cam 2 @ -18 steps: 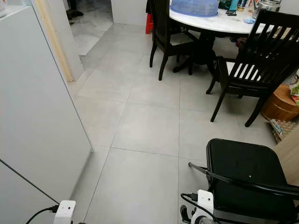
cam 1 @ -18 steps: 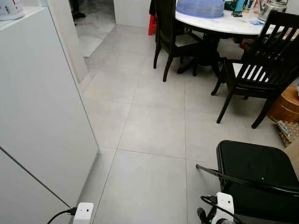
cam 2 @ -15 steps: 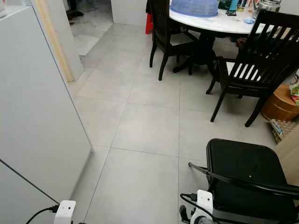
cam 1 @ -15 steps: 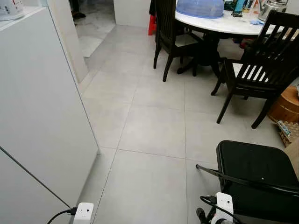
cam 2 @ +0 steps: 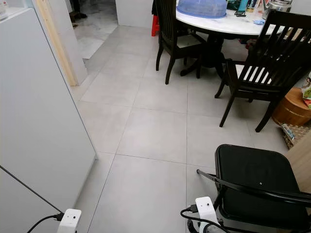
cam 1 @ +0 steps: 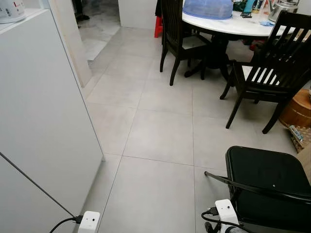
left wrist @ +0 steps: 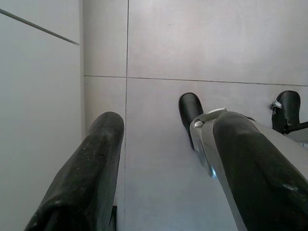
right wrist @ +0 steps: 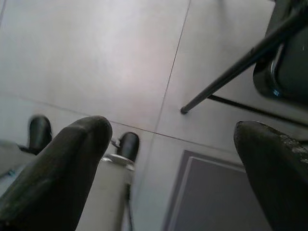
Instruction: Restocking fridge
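We stand beside the white fridge [cam 1: 43,121], a black folding chair [cam 1: 267,187] on our right. Left gripper [left wrist: 163,159] and right gripper [right wrist: 173,159] hang wide apart over the grey tiled floor [cam 1: 160,136], holding nothing.

A grey tiled floor [cam 1: 160,136] filled the middle of the frame. At the upper right stood a round white surface [cam 1: 228,23] carrying a blue dome cover [cam 1: 210,8], with dark wooden chairs [cam 1: 272,73] drawn up around it. A black folding chair [cam 1: 265,182] sat at the lower right, and a wooden stool [cam 1: 299,109] stood at the right edge.
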